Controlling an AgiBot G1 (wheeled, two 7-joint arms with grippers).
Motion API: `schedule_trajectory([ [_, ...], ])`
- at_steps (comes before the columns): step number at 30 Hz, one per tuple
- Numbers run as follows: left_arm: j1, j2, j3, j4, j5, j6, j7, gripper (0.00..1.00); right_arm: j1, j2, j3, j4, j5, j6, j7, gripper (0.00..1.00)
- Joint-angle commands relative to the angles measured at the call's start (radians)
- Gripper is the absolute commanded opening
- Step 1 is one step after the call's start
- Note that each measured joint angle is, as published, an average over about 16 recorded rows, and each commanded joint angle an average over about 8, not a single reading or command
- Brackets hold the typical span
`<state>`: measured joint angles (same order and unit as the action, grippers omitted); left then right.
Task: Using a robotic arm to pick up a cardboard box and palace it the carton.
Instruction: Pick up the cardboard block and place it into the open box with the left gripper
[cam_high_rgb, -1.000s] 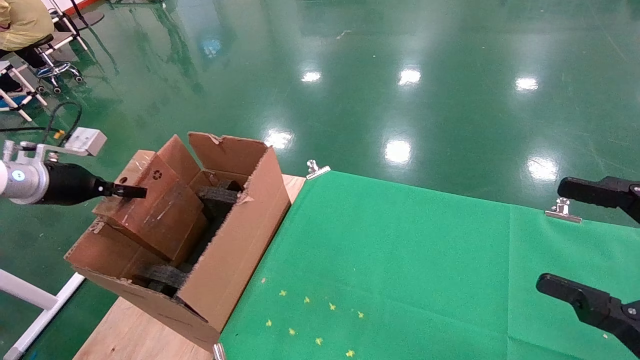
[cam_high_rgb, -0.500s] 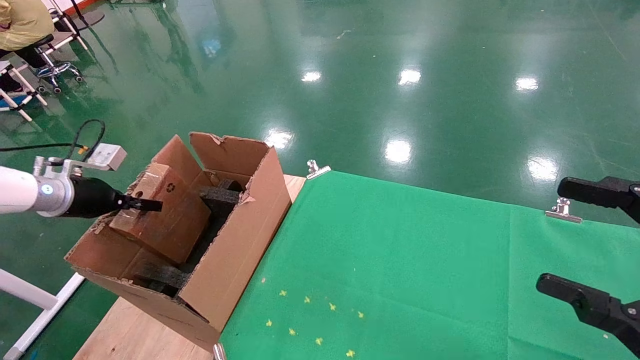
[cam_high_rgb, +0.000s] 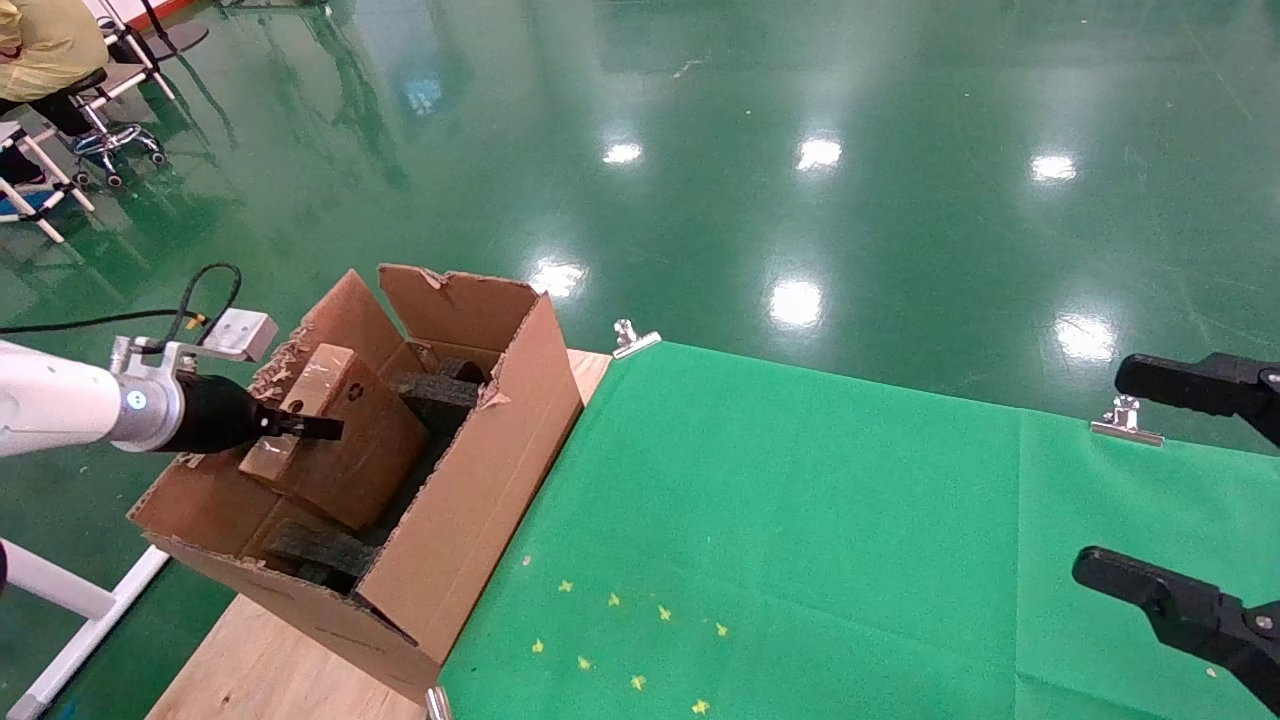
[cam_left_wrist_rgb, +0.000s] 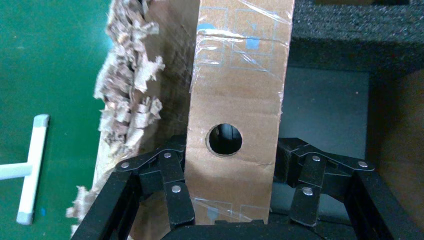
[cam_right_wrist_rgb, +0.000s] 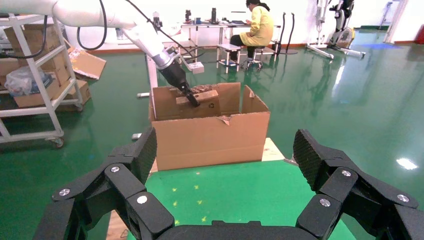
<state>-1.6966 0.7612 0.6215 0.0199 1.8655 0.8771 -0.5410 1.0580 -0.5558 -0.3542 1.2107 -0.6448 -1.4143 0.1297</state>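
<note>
The robotic arm, white with a silver wrist, reaches in from the left. Its left gripper is shut on the narrow end of the small brown cardboard box. The box hangs tilted, with its lower part inside the large torn-flapped carton. In the left wrist view the fingers clamp both sides of the taped box, just below its round hole. At the right edge my right gripper hovers open and empty over the green cloth. From the right wrist view the carton and the box stand farther off.
Black foam blocks sit inside the carton, which stands on a wooden board. A green cloth held by metal clips covers the table. A seated person and chairs are at the far left.
The left gripper has carried the box to the right and downward, so it sits lower inside the carton. The right arm has not moved.
</note>
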Motion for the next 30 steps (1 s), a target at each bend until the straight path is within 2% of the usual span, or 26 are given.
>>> schedule_trajectory([
  [1,0.01,0.004,0.0,-0.001,-0.001,-0.009,-0.003,0.0,0.0,0.0,0.0,0.0,0.0,0.0,0.0,1.0],
  [26,0.099,0.041,-0.012,-0.006,-0.017,-0.08,-0.048,0.0,0.0,0.0,0.0,0.0,0.0,0.0,0.0,1.0],
  [27,0.101,0.042,-0.012,-0.006,-0.017,-0.083,-0.05,0.02,0.0,0.0,0.0,0.0,0.0,0.0,0.0,1.0],
  [30,0.106,0.043,-0.013,-0.007,-0.018,-0.09,-0.055,0.36,0.0,0.0,0.0,0.0,0.0,0.0,0.0,1.0],
])
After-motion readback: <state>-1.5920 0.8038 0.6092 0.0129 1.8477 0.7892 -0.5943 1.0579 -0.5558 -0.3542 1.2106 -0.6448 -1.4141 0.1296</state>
